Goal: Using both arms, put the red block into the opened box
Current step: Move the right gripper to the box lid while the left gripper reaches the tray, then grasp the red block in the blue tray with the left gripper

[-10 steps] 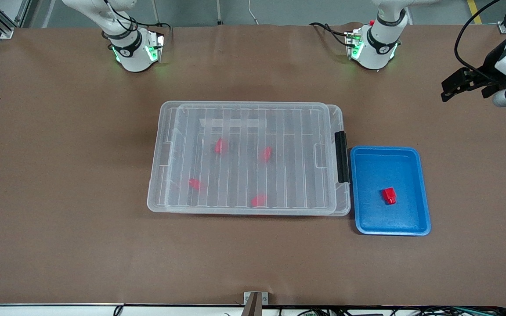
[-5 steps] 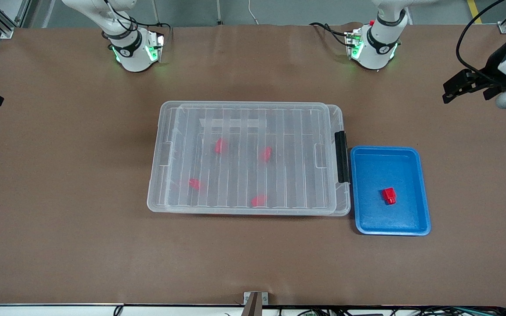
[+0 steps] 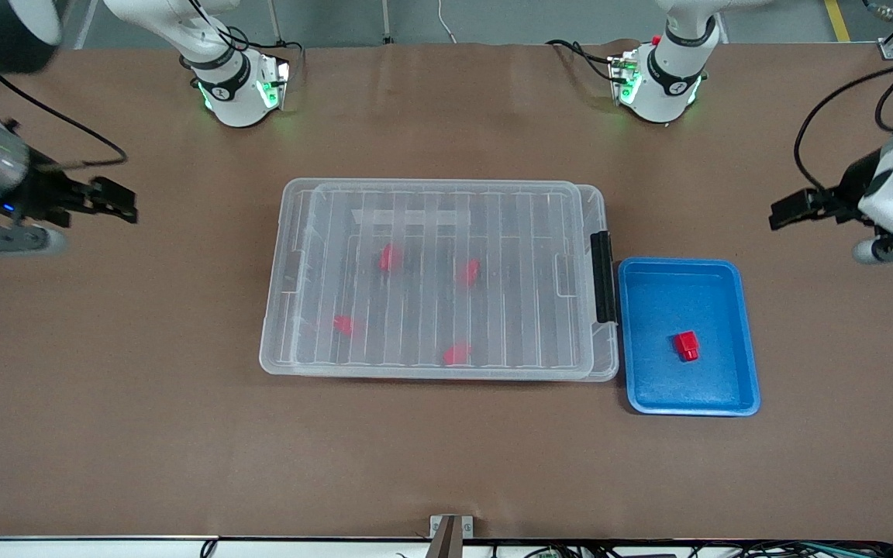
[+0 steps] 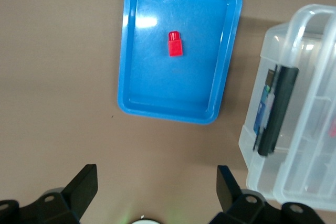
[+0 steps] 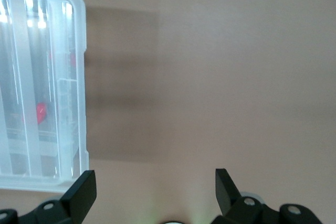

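We see the red block (image 3: 686,346) lying alone in the blue tray (image 3: 749,341), stub end toward the front camera, with bare tray floor all round it. The tray sits just beside the latch end of the box (image 3: 291,232), toward the left arm's end of the table, its edge close to the black latch (image 3: 602,277). The box has its ribbed lid (image 3: 539,225) on, and four more red blocks (image 3: 389,257) show blurred through it.

Our left gripper (image 3: 786,211) hangs over bare table just off the tray's edge toward the arm bases, well apart from the block and touching nothing. In the left wrist view its two fingers (image 4: 84,187) stand wide apart with nothing between them, and the block (image 4: 175,44) and tray (image 4: 131,66) lie ahead of them, the box's latch end (image 4: 275,111) off to one side.

Our right gripper (image 3: 109,203) hangs over bare table off the box's other short end, toward the right arm's end of the table. Its fingers (image 5: 84,190) are spread wide too and hold nothing; the box corner (image 5: 73,3) shows in that wrist view, clear of them.

Bare brown table (image 3: 446,465) runs wide on every side of box and tray, and between each gripper and the box
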